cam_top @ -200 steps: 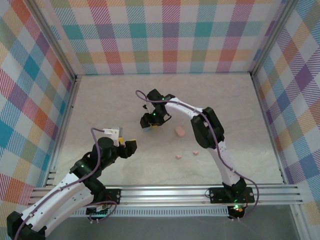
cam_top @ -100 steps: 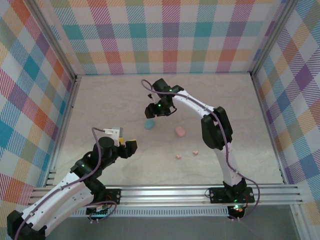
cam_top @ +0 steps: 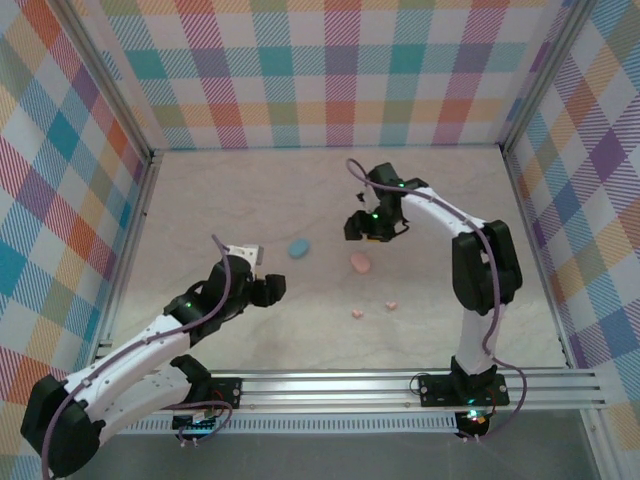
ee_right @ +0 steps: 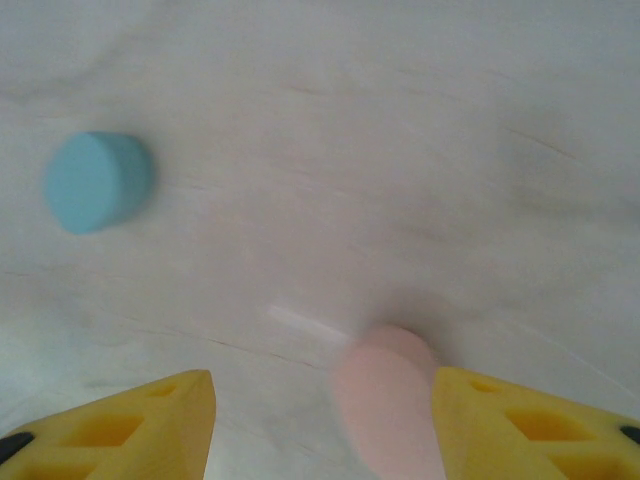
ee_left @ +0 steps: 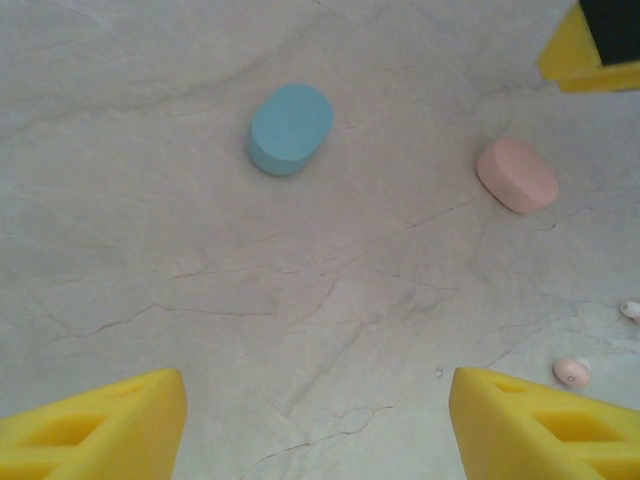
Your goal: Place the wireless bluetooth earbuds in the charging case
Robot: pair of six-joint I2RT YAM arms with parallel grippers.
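Two tiny pink earbuds [cam_top: 357, 313] [cam_top: 392, 305] lie on the table right of centre; the left wrist view also has them as earbuds [ee_left: 571, 372] [ee_left: 629, 310] at its right edge. A shut blue oval charging case [cam_top: 299, 247] [ee_left: 290, 128] [ee_right: 98, 181] and a shut pink oval case [cam_top: 360, 262] [ee_left: 516, 174] [ee_right: 388, 400] rest on the table mid-scene. My right gripper [cam_top: 368, 228] [ee_right: 322, 430] hovers open just behind the pink case, which shows blurred beside its right finger. My left gripper [cam_top: 272, 290] [ee_left: 318, 430] is open and empty, near and left of the blue case.
Checked walls and metal frame posts enclose the pale marbled table [cam_top: 230, 200]. A metal rail [cam_top: 340, 385] runs along the near edge with both arm bases. The right gripper's yellow finger [ee_left: 590, 50] pokes into the left wrist view's top right corner.
My right gripper has swung rightward from over the blue case to behind the pink case; the blue case stays on the table. My left arm has shifted a little right.
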